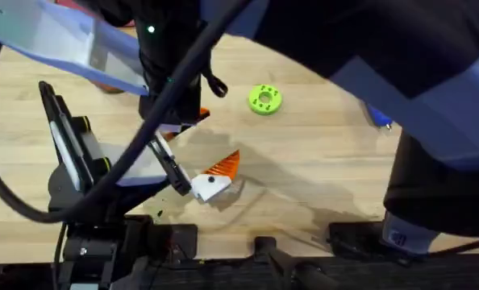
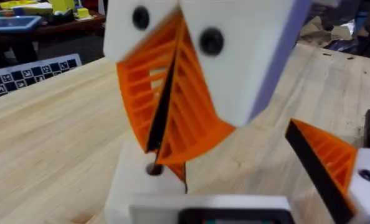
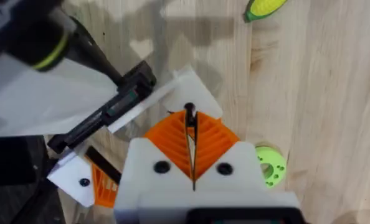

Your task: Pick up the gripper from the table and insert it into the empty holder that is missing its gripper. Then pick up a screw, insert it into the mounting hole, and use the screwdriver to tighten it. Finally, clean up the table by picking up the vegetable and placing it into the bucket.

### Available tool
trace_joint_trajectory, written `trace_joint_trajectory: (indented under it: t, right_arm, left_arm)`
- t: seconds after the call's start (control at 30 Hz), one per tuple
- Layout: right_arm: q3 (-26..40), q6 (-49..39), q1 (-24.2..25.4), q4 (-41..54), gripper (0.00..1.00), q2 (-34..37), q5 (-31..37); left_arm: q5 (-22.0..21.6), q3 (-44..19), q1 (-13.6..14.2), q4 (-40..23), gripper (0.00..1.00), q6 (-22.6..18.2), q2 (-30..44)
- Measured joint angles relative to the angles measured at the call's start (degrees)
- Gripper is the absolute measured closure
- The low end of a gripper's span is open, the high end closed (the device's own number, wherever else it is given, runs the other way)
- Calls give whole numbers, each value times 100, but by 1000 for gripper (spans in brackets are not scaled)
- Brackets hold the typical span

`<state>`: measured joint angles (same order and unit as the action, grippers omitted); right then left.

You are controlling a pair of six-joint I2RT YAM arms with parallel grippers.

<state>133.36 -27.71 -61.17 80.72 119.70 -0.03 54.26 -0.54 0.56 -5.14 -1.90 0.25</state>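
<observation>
The right gripper (image 2: pixel 163 134) is held tip-down over the left gripper (image 2: pixel 241 168), so that the part and its seat can be brought together. The right arm's 2 orange ribbed pads (image 3: pixel 213 140) are pressed together with a thin dark sliver pinched between them. That sliver is the gripper's black face.

The holder (image 2: pixel 135 186), a white block with its orange pad mostly hidden, is found directly under the closed fingertips, nearly touching them. The left fingers are kept wide, and the other finger is set well apart from the holder, presumably to leave room for the descent.

The vegetable (image 3: pixel 263 9) is left well beyond the right fingertips. A green disc (image 3: pixel 269 165) lies just beside them.
</observation>
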Motion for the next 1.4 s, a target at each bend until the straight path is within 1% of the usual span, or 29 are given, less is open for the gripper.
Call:
trace_joint_trajectory:
  t: [1.4]
  right_arm:
    - [7,30,-32,-85,989,102,2]
  left_arm:
    - [0,0,0,0,15,22,7]
